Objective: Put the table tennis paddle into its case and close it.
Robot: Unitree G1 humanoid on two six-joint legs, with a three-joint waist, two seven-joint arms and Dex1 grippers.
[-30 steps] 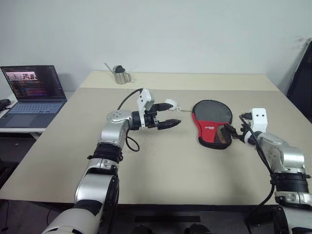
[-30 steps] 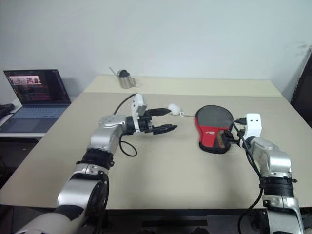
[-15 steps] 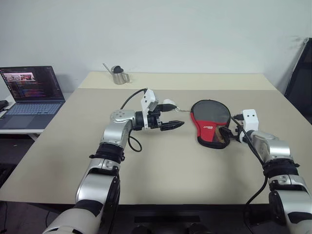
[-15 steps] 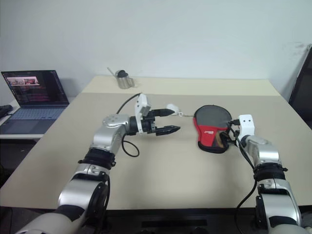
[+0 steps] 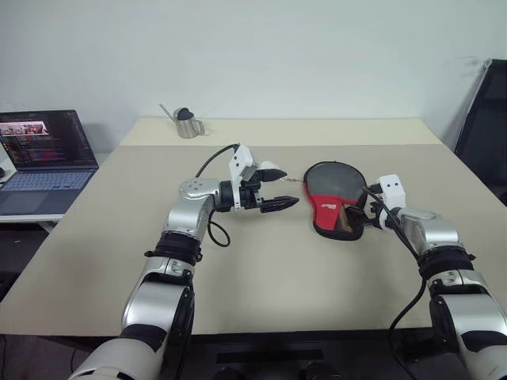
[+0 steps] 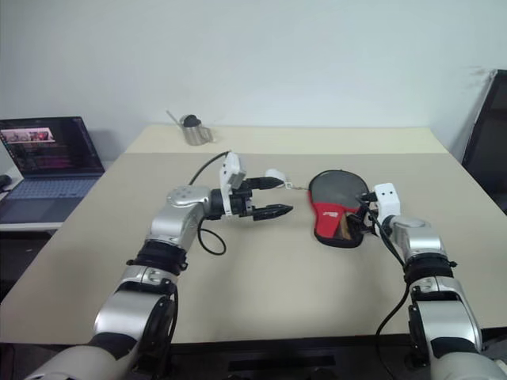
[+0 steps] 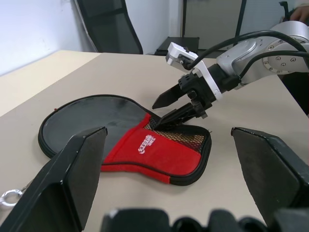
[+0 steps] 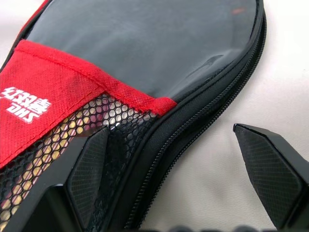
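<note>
- Left eye view, lower half of the frame: both arms reach up from the bottom corners over the beige table (image 5: 261, 277).
- Right of centre, the right gripper (image 5: 358, 210) sits at the handle end of the case (image 5: 333, 194), fingers spread apart, one on the black mesh and one beside the zipper edge; they clamp nothing.
- At mid-frame the case lies flat on the table, with its red panel toward the bottom of the frame and its round black part farther up. The table tennis paddle appears to be inside.
- Left of the case, the left gripper (image 5: 279, 186) hangs above the table, pointing at the case, fingers apart and empty.
- Farther up, a small metal pitcher (image 5: 187, 125) stands near the table's far edge.
- At the left edge sits an open laptop (image 5: 41, 158).
</note>
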